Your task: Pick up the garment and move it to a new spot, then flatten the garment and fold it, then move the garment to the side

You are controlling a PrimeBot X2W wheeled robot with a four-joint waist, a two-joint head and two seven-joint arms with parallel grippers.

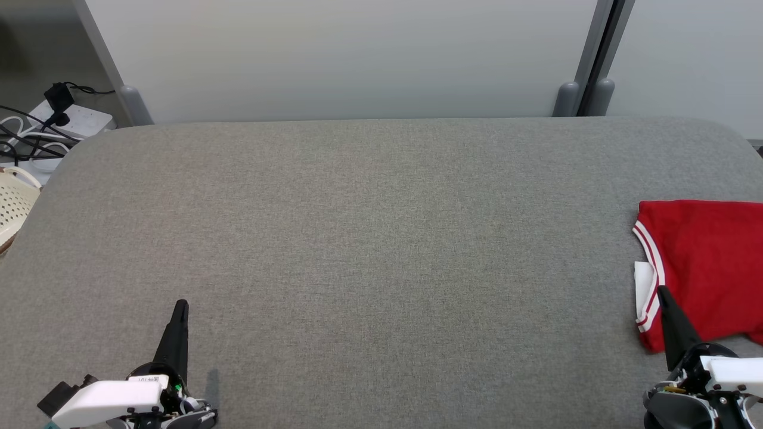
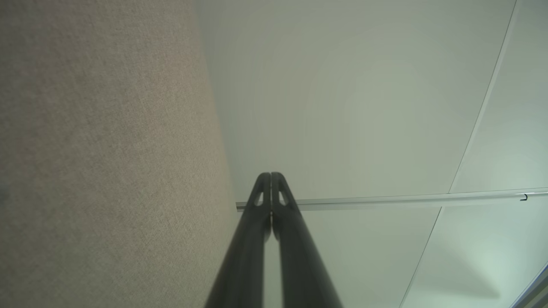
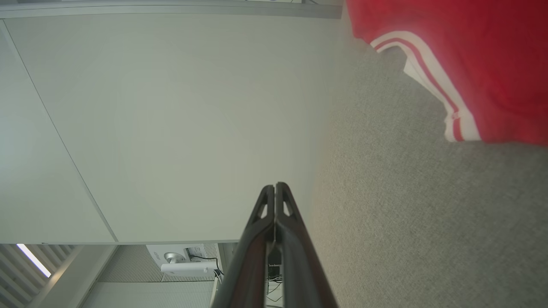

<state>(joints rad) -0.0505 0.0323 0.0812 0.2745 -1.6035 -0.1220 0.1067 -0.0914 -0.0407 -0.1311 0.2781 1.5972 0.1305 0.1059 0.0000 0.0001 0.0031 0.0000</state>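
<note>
grey fabric-covered table [image 1: 357, 238], folded red garment [image 1: 703, 262] with white-striped trim at right edge

No words or numbers can be read. A small white sticker [image 1: 148, 379] sits at the base of the left gripper [image 1: 180, 305], but its print is too tiny to read.

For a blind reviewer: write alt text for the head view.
A red garment with white-striped trim lies at the right edge of a grey fabric table. Both grippers are shut and empty: left gripper at lower left, right gripper at lower right beside the garment.
</note>
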